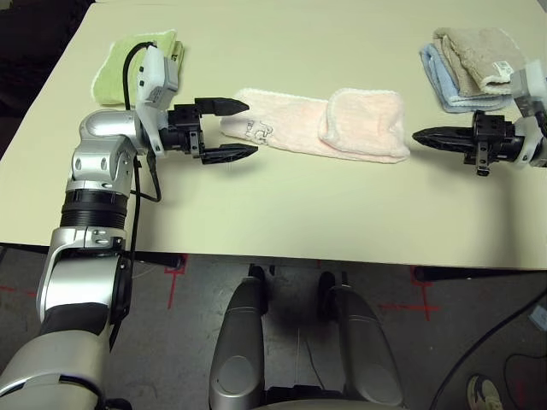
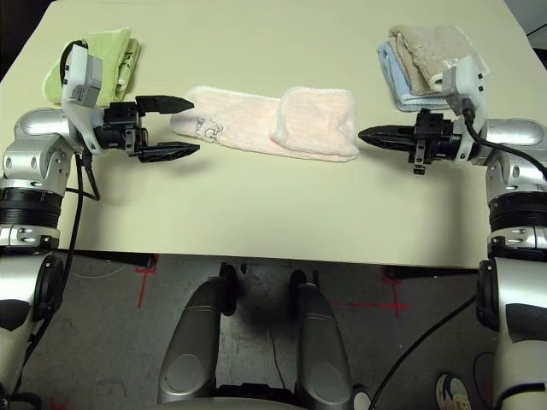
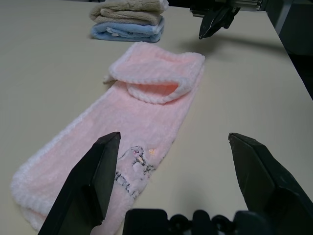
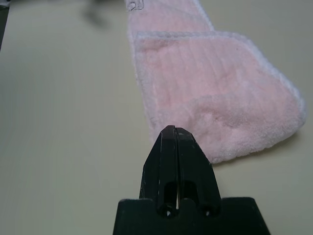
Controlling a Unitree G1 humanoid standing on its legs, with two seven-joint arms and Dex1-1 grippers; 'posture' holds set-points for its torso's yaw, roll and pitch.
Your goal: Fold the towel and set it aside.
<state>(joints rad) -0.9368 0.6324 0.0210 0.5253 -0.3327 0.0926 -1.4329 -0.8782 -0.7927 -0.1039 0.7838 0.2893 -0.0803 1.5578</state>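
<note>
The pale pink towel lies as a long strip across the middle of the table, its right end folded back over itself and its dark logo near the left end. My left gripper stands open at the towel's left end, one finger on each side of the corner, nothing held. To the right of the folded end, a short gap away, my right gripper is shut and empty, its tip pointing at the towel.
A green folded towel lies at the back left behind my left arm. A beige towel stacked on a light-blue one sits at the back right. The table's front edge runs close below both arms.
</note>
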